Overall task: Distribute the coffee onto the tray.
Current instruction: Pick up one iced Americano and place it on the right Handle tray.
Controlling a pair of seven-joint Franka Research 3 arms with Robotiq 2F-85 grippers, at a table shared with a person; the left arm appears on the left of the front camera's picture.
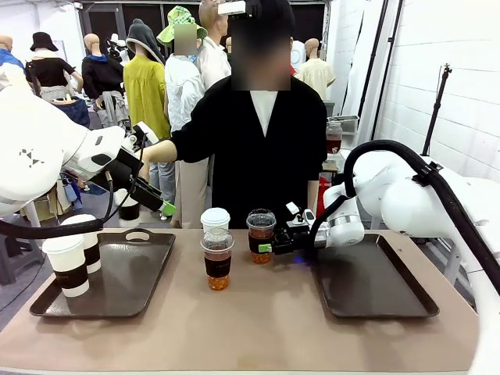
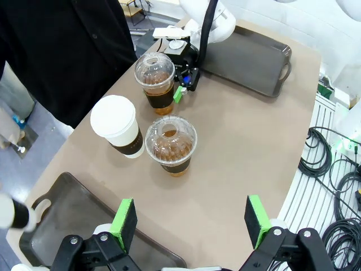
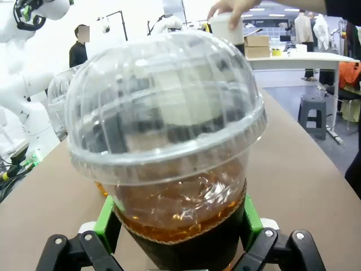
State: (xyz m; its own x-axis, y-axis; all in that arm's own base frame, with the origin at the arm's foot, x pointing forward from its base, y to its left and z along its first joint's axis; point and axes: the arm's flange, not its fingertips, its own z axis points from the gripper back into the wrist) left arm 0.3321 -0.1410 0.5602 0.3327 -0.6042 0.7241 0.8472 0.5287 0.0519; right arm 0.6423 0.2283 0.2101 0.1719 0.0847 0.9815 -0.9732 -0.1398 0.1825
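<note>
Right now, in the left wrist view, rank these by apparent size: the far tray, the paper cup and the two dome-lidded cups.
1. Far tray.
2. Paper cup and nearer dome-lidded cup: they look alike, so no ranking.
3. Farther dome-lidded cup, which probably looks smaller only through distance.

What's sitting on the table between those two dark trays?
The front view shows three drinks: a white paper cup, a near domed cup and a far domed cup, which stands between the right tool's open fingers.
</note>
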